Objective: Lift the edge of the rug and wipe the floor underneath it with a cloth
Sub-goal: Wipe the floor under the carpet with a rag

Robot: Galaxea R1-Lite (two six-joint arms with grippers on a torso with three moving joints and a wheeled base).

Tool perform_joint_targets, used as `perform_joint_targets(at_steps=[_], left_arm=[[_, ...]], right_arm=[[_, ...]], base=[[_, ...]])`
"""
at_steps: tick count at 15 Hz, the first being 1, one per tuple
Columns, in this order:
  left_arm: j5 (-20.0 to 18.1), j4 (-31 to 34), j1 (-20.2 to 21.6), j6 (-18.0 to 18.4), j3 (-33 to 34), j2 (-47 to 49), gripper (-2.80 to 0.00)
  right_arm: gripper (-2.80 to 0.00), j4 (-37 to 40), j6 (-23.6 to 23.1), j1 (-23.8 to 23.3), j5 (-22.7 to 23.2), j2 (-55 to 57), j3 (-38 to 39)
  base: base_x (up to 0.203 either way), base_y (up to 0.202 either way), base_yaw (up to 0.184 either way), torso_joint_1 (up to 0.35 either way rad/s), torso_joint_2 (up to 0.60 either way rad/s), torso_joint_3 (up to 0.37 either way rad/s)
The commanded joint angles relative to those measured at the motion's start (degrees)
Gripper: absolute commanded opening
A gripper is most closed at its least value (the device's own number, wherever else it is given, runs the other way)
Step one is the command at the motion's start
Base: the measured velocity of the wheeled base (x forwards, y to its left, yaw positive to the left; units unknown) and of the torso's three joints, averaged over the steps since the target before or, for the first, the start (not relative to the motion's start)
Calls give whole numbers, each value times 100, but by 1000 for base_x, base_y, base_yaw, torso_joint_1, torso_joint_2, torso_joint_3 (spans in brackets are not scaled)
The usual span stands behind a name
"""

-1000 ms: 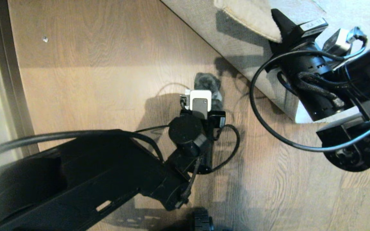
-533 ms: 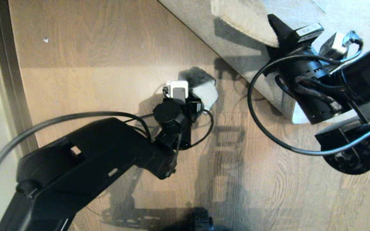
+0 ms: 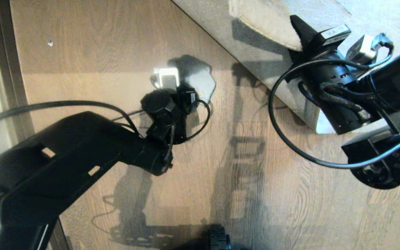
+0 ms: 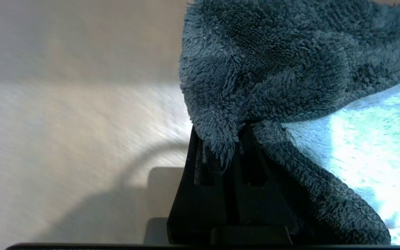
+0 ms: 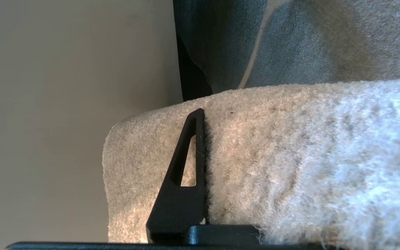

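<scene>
My left hand (image 3: 182, 91) is pinched tight on the cloth (image 3: 196, 78), which hangs from it against the floor (image 3: 92, 52), grey pile up and white underside showing on the side toward the rug. My right hand (image 3: 299, 29) is clamped on the rug edge (image 3: 266, 19), holding the corner folded back so the beige backing faces up; in the right wrist view one finger (image 5: 182, 173) lies flat against that pile.

What matters for the next stroke is direction: the lifted flap lies up and to the right of my left hand in the head view, well apart from the cloth, with bare planks between. The rug's border runs on a diagonal there, from upper left to lower right. I judge the left hand must carry the cloth across toward that border and sweep along it, under the raised corner, while the right hand, nearer the rug, holds the flap.
</scene>
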Motion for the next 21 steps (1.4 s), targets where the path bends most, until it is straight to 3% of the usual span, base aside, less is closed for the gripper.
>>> perform_joint_targets(at_steps=[1,8,11,14,21], left_arm=[[15,-57,136,73,-63,-256,-280],[24,-52,794,194,-172,-544,-280],[40,-50,783,272,-117,-757,-280],[98,-58,316,480,-103,-973,-280],[773,-537,-1481,661,807,-1037,-280]], right_arm=[[-280,-255,41,1,1,-9,1],[-280,-255,58,3,1,-29,10],[-280,-255,66,3,4,-29,52],[-280,-255,76,3,10,-29,142],[-280,-255,58,3,7,-121,138]], base=[[0,0,0,0,0,0],[0,0,0,0,0,0],[0,0,0,0,0,0],[0,0,0,0,0,0],[0,0,0,0,0,0]])
